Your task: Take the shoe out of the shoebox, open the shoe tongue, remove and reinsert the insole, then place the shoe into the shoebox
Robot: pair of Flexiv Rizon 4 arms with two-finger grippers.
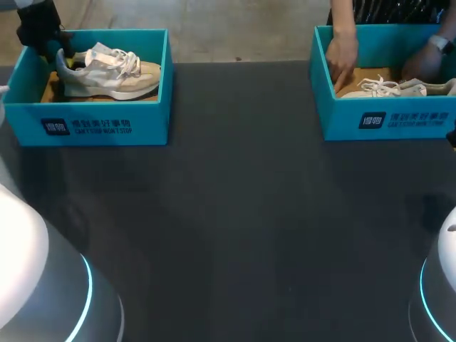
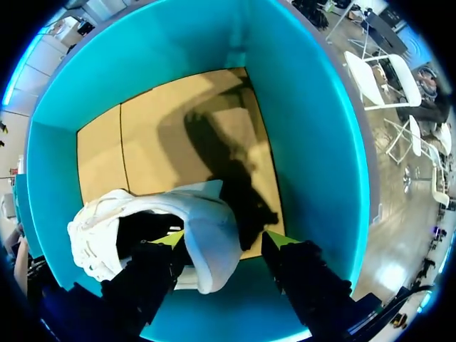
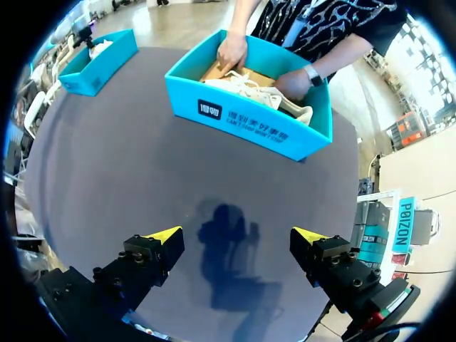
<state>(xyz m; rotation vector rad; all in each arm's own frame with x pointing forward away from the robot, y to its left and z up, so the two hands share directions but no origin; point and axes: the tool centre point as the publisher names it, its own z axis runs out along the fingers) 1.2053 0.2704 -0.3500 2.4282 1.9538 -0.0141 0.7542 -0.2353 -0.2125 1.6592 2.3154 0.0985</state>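
Note:
A white and beige sneaker (image 1: 110,71) lies in the teal shoebox (image 1: 107,117) at the table's far left. My left gripper (image 1: 53,46) is down at the shoe's heel. In the left wrist view the white heel (image 2: 206,242) sits between the fingers of the left gripper (image 2: 226,239). One finger is inside the shoe's opening, and the other stands clear of the heel, so the gripper is open. My right gripper (image 3: 239,235) hangs open over bare table with nothing between its fingers. Its arm shows only at the head view's right edge.
A second teal shoebox (image 1: 388,121) stands at the far right with another pale sneaker (image 1: 395,88) in it. A person's hands (image 1: 342,57) reach into that box. Dark tabletop (image 1: 235,214) spreads between the boxes and the near edge.

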